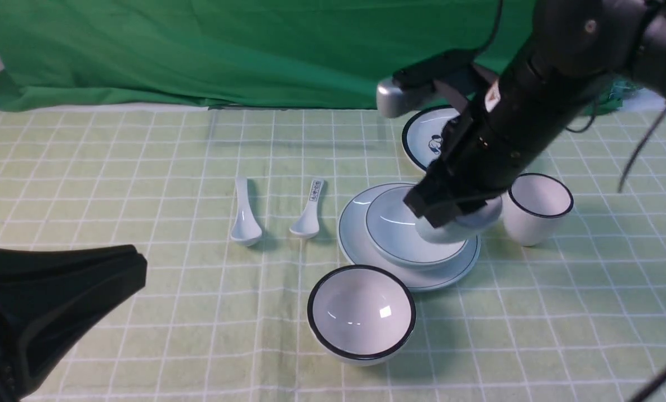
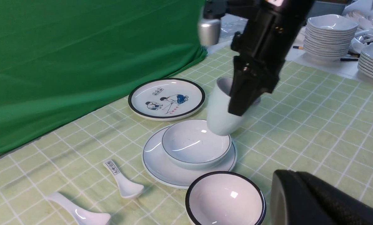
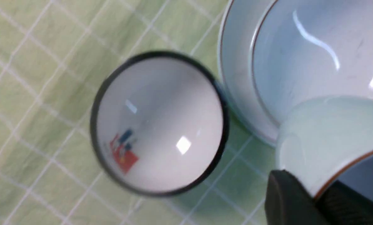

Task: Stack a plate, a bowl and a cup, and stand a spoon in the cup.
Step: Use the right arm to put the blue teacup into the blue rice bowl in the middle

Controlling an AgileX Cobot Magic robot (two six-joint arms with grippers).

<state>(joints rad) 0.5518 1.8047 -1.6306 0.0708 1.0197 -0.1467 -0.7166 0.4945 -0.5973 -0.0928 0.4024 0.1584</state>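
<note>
From where I stood, the right gripper point(image 1: 450, 215) was nipped closed on the small pale cup point(image 2: 221, 115), holding it tilted above the right-hand part of the plain bowl point(image 1: 397, 229). I couldn't make out whether the cup touched the bowl. That bowl sat, open side up, on the plain plate point(image 1: 351, 240), right of the middle of the worktop point(image 1: 160, 329).

The left gripper point(image 1: 134, 268) had its fingers together with nothing in them, over the near left corner of the worktop.

The plain white spoon point(image 1: 246, 226) lay left of the middle, its handle towards the far edge. Just to its right lay the marked spoon point(image 1: 308, 220), between it and the plate, handle pointing the same way.

The black-rimmed bowl point(image 1: 362, 318) stood open side up on the plate's near side, closer to the near edge. The black-rimmed cup point(image 1: 537, 206) stood upright near the plate, towards the right edge. The painted plate point(image 1: 425, 131) lay beyond the stack, close to the far edge, where a green cloth point(image 1: 199, 56) hung. Past the right-hand side, the left wrist view showed piled white bowls point(image 2: 329, 39).
</note>
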